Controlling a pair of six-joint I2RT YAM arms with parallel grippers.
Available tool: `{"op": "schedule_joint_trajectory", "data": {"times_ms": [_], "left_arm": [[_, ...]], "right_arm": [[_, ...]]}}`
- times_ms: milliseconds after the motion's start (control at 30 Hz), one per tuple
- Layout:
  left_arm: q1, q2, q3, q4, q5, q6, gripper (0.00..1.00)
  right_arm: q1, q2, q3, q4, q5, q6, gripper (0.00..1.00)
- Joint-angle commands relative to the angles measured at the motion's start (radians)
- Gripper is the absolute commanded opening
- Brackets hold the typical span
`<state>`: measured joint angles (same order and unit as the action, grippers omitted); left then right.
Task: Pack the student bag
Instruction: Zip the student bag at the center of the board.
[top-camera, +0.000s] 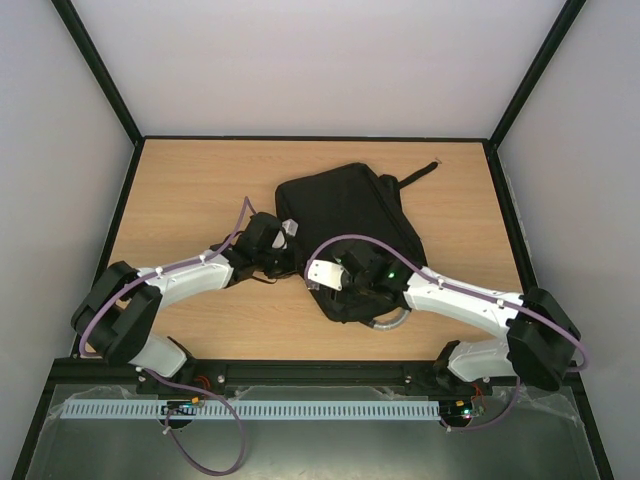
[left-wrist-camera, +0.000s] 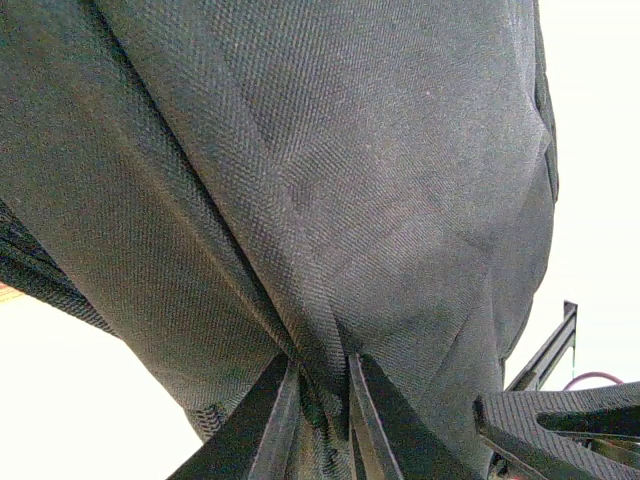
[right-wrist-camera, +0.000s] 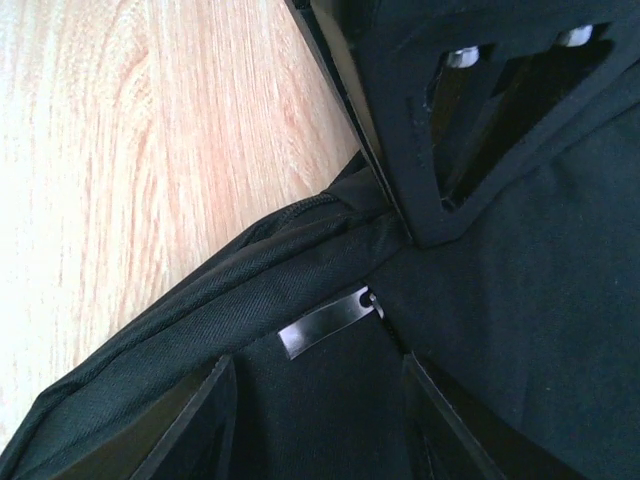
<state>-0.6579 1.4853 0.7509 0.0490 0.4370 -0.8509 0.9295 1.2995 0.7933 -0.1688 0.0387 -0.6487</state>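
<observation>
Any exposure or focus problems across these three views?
Top view: even light, sharp, but the bag shows little detail in its black. Left wrist: weave crisp, background blown out white. Right wrist: zipper pull glints, fabric around it underexposed.

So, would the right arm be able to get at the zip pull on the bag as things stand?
Probably yes: the zip pull lies bare on the bag, just ahead of the right tool, between its open fingers, with nothing covering it.

I see the student bag (top-camera: 345, 215) lying on the table (top-camera: 190, 190), a strap (top-camera: 420, 172) trailing toward the far side. My left arm (top-camera: 190, 280) reaches its left edge; my right arm (top-camera: 460, 298) sits over its near end.
</observation>
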Motion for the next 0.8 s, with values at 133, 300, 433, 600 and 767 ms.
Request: {"op": "schedule_joint_trajectory", "data": {"times_ms": [133, 300, 433, 600, 767], "left_arm": [[-0.003, -0.003, -0.009, 0.040, 0.026, 0.000, 0.11], [-0.003, -0.004, -0.010, 0.038, 0.023, 0.001, 0.11], [-0.003, -0.002, -0.007, 0.039, 0.026, 0.004, 0.10], [-0.003, -0.001, -0.008, 0.039, 0.026, 0.006, 0.09], [-0.003, 0.002, -0.009, 0.038, 0.025, 0.009, 0.09]], "right_arm": [[0.021, 0.034, -0.027, 0.064, 0.039, -0.031, 0.45], [0.043, 0.040, -0.054, 0.100, 0.076, -0.063, 0.42], [0.060, 0.045, -0.074, 0.143, 0.132, -0.085, 0.39], [0.064, 0.042, -0.079, 0.187, 0.196, -0.082, 0.30], [0.065, 0.035, -0.072, 0.198, 0.212, -0.059, 0.16]]}}
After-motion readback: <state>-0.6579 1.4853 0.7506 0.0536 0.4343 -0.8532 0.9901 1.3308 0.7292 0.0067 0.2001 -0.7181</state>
